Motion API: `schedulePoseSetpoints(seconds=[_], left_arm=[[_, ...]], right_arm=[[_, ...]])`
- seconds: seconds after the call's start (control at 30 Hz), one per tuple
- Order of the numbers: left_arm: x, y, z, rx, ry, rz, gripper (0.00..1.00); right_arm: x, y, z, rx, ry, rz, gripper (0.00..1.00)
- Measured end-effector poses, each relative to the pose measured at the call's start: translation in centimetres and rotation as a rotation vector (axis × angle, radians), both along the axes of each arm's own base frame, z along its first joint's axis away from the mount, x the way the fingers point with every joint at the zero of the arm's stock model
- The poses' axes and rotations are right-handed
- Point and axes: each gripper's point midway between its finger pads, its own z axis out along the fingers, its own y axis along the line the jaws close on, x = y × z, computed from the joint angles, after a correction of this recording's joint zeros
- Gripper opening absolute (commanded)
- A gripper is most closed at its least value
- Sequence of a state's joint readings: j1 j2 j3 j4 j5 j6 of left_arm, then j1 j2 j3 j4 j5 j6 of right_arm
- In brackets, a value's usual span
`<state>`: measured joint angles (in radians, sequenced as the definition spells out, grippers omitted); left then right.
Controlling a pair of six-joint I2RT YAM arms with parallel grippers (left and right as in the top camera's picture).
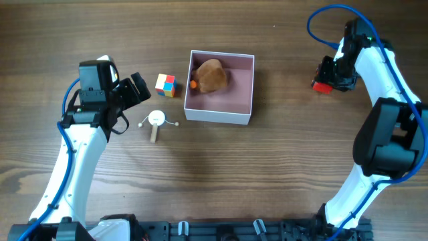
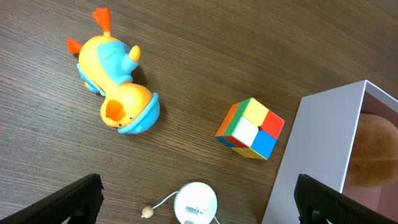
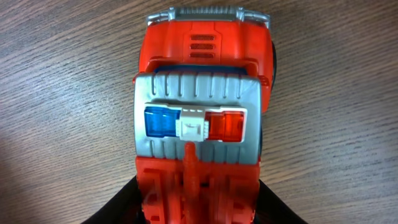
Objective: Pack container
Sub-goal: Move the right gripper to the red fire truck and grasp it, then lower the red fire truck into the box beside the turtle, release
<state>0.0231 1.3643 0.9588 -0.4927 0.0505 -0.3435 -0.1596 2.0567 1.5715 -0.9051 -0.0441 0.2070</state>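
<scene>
The container (image 1: pixel 219 115) is a square white box with a pink inside at the table's middle. A brown plush toy (image 1: pixel 211 75) lies in its far left part. The container's white wall also shows in the left wrist view (image 2: pixel 317 149). My left gripper (image 1: pixel 139 88) is open and empty, hovering left of a multicoloured cube (image 1: pixel 166 84) and a white rattle drum (image 1: pixel 156 120). In the left wrist view, my left gripper (image 2: pixel 199 202) faces the cube (image 2: pixel 250 128), the drum (image 2: pixel 196 204) and an orange-and-blue duck (image 2: pixel 117 81). My right gripper (image 1: pixel 329 75) is shut on a red toy truck (image 3: pixel 199 118) at the far right.
The duck is hidden under my left arm in the overhead view. The red truck (image 1: pixel 322 86) stands on the wood table well to the right of the container. The right arm's blue cable loops above it.
</scene>
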Motion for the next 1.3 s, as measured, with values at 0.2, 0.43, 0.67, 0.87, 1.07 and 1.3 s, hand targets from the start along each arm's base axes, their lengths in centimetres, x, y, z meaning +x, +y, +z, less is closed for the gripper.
schedulePoseSetpoints(seconds=[0.2, 0.43, 0.67, 0.87, 1.07, 1.3], left_arm=[[0.0, 0.0, 0.0, 0.0, 0.0, 0.0, 1.0], [0.0, 0.0, 0.0, 0.0, 0.0, 0.0, 1.0], [0.0, 0.0, 0.0, 0.0, 0.0, 0.0, 1.0], [0.0, 0.0, 0.0, 0.0, 0.0, 0.0, 1.0], [0.0, 0.0, 0.0, 0.0, 0.0, 0.0, 1.0], [0.0, 0.0, 0.0, 0.0, 0.0, 0.0, 1.0]], right_arm=[[-1.3, 0.6, 0.7, 0.001, 0.031, 0.01, 0.34], [-2.4, 12.5, 15.8, 0.011, -0.332, 0.258, 0.34], [-6.2, 24.4, 19.3, 0.142, -0.421, 0.398, 0.34], [-5.1, 27.2, 13.4, 0.088, -0.312, 0.306, 0.35], [-2.3, 27.7, 6.4, 0.028, -0.24, 0.256, 0.35], [-1.2, 25.9, 3.1, -0.016, -0.185, 0.208, 0.58]])
